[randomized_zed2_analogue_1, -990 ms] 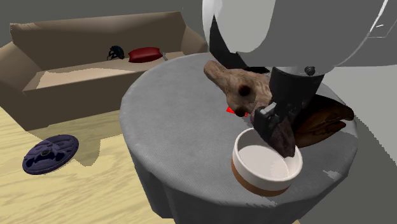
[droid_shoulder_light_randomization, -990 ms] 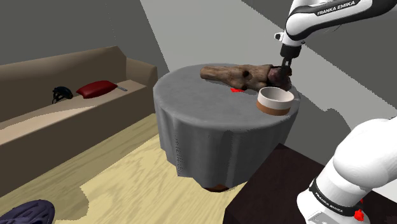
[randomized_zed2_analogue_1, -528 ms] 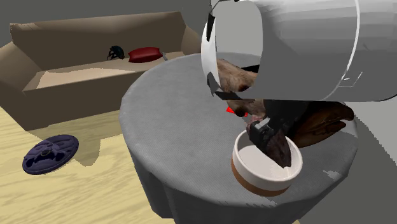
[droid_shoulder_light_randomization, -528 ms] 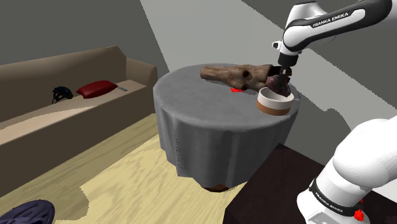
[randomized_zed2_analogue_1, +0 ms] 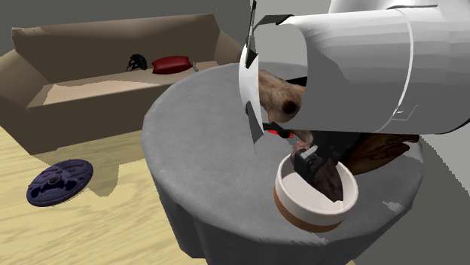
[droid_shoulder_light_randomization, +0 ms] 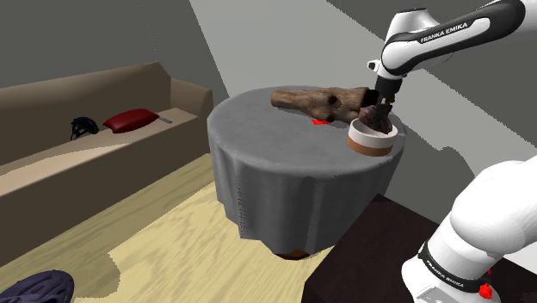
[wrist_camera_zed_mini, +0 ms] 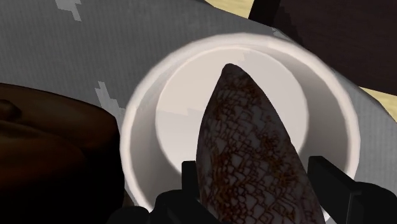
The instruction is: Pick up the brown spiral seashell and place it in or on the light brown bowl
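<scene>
Seashell (wrist_camera_zed_mini: 245,127) in claw (wrist_camera_zed_mini: 256,170) over bowl (wrist_camera_zed_mini: 137,127); round grey-draped table (droid_shoulder_light_randomization: 284,163), tan sofa (droid_shoulder_light_randomization: 86,95) behind.

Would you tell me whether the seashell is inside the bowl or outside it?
Partly inside: held by the tool, the seashell dips below the bowl rim; bottom contact cannot be told.

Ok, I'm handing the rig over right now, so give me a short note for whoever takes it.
Gripper: shut on the seashell, patterned brown, tip pointing down.
Bowl: white with a brown band, on the round table. The shell hangs inside its rim; contact with the bottom cannot be told.
Done: pick-up and carry.
Left: open the fingers to release, then lift clear.
</scene>
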Robot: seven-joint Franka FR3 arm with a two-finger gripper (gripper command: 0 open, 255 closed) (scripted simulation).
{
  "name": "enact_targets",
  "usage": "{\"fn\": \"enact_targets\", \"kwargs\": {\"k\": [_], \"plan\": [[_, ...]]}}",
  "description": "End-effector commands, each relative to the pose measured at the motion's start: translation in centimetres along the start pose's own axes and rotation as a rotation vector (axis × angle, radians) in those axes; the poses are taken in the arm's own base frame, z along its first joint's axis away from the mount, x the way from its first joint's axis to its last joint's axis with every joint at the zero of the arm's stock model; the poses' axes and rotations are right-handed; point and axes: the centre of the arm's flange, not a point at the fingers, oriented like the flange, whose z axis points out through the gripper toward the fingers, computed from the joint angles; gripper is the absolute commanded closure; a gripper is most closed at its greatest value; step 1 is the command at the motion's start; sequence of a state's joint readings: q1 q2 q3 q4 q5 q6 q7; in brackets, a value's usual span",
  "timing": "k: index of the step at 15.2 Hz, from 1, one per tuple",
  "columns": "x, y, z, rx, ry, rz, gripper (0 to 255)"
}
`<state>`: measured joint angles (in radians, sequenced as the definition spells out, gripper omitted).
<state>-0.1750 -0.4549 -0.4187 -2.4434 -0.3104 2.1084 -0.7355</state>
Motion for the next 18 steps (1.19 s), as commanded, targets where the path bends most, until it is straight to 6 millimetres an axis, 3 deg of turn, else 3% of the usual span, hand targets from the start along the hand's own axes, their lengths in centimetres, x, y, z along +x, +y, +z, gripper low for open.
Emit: {"fn": "enact_targets", "kwargs": {"k": [1,2,7,11,18], "plan": [[0.0,0.0,0.0,0.0,0.0,0.0,255],[0.0,0.0,0.0,0.0,0.0,0.0,0],[0.0,0.0,0.0,0.0,0.0,0.0,0],[0.0,0.0,-5.0,0.0,0.0,0.0,0],[0.0,0.0,-5.0,0.0,0.0,0.0,0]]}}
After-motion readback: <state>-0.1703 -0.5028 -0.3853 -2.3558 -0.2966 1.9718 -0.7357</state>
